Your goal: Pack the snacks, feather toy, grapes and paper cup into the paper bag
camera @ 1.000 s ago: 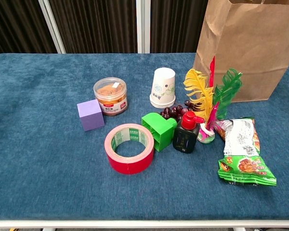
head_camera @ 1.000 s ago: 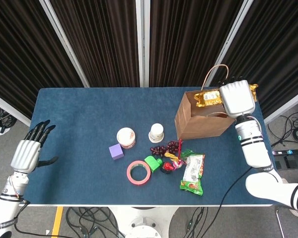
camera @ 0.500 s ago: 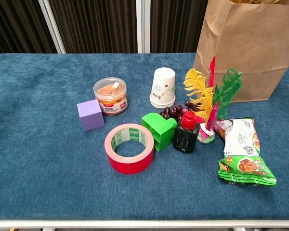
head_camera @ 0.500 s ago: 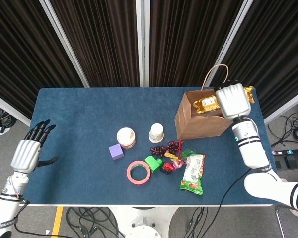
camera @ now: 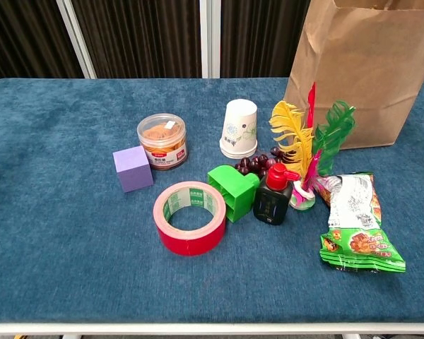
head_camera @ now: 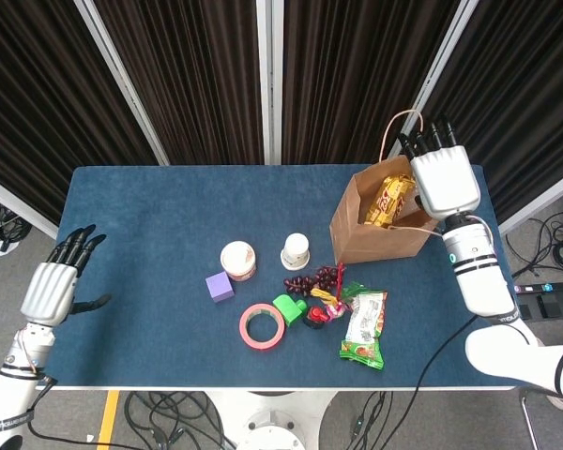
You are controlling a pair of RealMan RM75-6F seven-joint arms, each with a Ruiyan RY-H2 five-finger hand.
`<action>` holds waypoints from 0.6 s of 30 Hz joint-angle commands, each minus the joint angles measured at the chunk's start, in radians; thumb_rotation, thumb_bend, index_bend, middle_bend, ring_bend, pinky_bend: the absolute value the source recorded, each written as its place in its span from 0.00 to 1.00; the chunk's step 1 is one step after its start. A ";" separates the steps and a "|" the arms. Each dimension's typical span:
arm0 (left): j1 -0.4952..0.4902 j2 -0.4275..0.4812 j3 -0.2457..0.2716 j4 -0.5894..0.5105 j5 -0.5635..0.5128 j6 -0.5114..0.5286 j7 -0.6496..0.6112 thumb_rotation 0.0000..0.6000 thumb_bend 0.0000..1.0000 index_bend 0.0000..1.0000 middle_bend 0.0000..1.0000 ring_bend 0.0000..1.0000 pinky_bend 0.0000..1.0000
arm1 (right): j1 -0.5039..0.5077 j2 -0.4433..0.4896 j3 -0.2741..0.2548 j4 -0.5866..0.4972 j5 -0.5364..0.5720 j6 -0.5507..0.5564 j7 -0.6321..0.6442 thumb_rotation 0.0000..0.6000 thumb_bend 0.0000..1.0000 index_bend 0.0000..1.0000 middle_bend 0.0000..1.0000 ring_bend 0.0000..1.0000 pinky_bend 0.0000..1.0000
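The brown paper bag (head_camera: pixel 375 234) (camera: pixel 371 78) stands open at the table's right. A gold snack packet (head_camera: pixel 388 199) lies inside it. My right hand (head_camera: pixel 443 176) hovers over the bag's right edge, fingers spread, holding nothing. A green snack bag (head_camera: pixel 365 328) (camera: pixel 357 222) lies in front of the paper bag. The feather toy (head_camera: pixel 334 291) (camera: pixel 307 145) stands beside dark grapes (head_camera: pixel 310 279) (camera: pixel 256 163). The white paper cup (head_camera: pixel 296 251) (camera: pixel 239 128) sits upside down. My left hand (head_camera: pixel 53 286) is open off the table's left edge.
A snack jar (head_camera: pixel 238 261) (camera: pixel 162 141), a purple cube (head_camera: pixel 220 287) (camera: pixel 133 169), a red tape roll (head_camera: pixel 261 325) (camera: pixel 190 217), a green block (head_camera: pixel 288 308) (camera: pixel 232 191) and a black bottle with a red cap (head_camera: pixel 314 318) (camera: pixel 274 195) sit mid-table.
My right hand let go of the gold snack packet, which dropped into the paper bag. The hand rose slightly and opened. The left hand stayed still.
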 commanded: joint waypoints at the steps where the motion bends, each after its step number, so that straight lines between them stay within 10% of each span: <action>1: 0.000 0.001 0.000 -0.001 0.000 0.001 0.000 1.00 0.15 0.16 0.14 0.05 0.18 | -0.017 0.012 0.041 -0.033 -0.052 0.061 0.075 1.00 0.00 0.13 0.17 0.01 0.03; 8: -0.002 0.001 -0.002 -0.007 0.002 0.003 0.012 1.00 0.15 0.16 0.14 0.05 0.18 | -0.062 0.037 0.098 -0.154 -0.192 0.134 0.270 1.00 0.00 0.13 0.22 0.05 0.07; 18: -0.003 -0.001 -0.002 -0.016 0.003 0.006 0.028 1.00 0.15 0.16 0.14 0.05 0.18 | -0.117 0.066 0.009 -0.357 -0.408 0.087 0.371 1.00 0.00 0.13 0.23 0.07 0.10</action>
